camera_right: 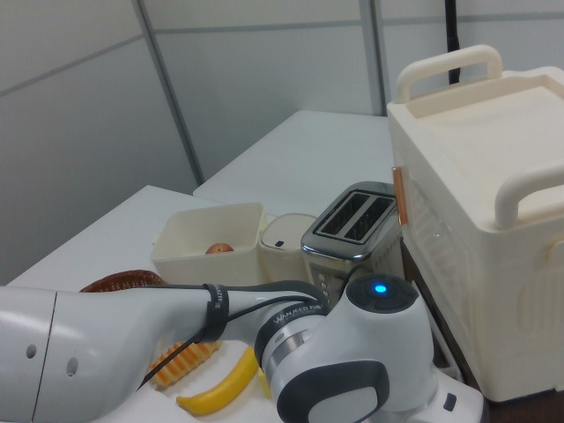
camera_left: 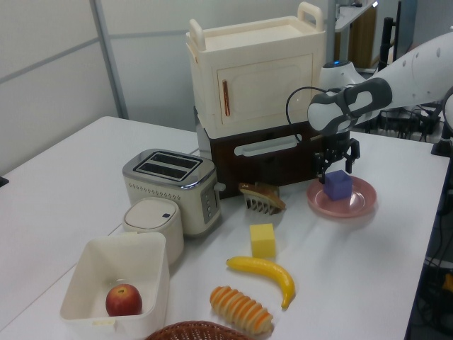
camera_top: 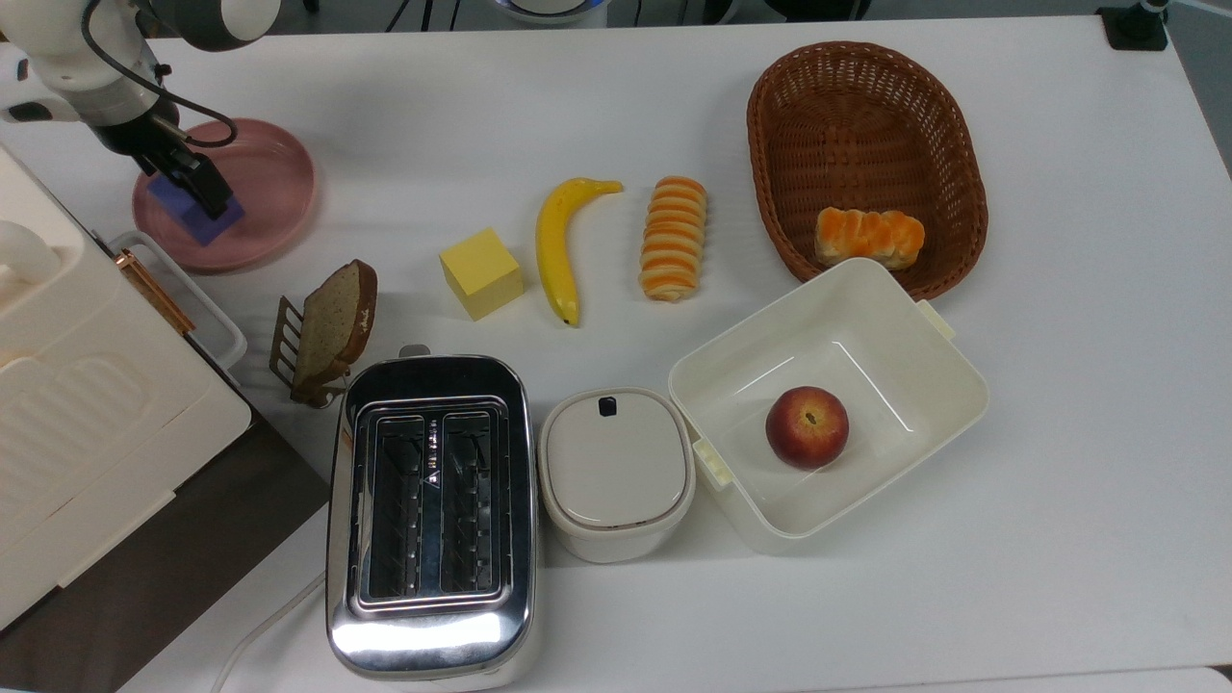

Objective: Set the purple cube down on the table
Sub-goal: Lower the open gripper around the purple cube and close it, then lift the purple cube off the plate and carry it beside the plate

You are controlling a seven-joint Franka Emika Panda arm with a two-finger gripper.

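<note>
Purple cube (camera_top: 197, 216) sits on the pink plate (camera_top: 274, 192), at the top view's far left, just beside the big cream cabinet (camera_left: 255, 74). So the job is not done yet. The cube must be gripped, lifted off the plate and set down on the white tabletop (camera_top: 616, 115), which has bare room next to the plate.

The end effector (camera_left: 337, 170) points straight down and is right at the cube's top. In the left view its dark fingers reach around the cube's upper part. They are not squeezing it but are apart. The white arm (camera_left: 396, 74) reaches in from the left view's right side.
</note>
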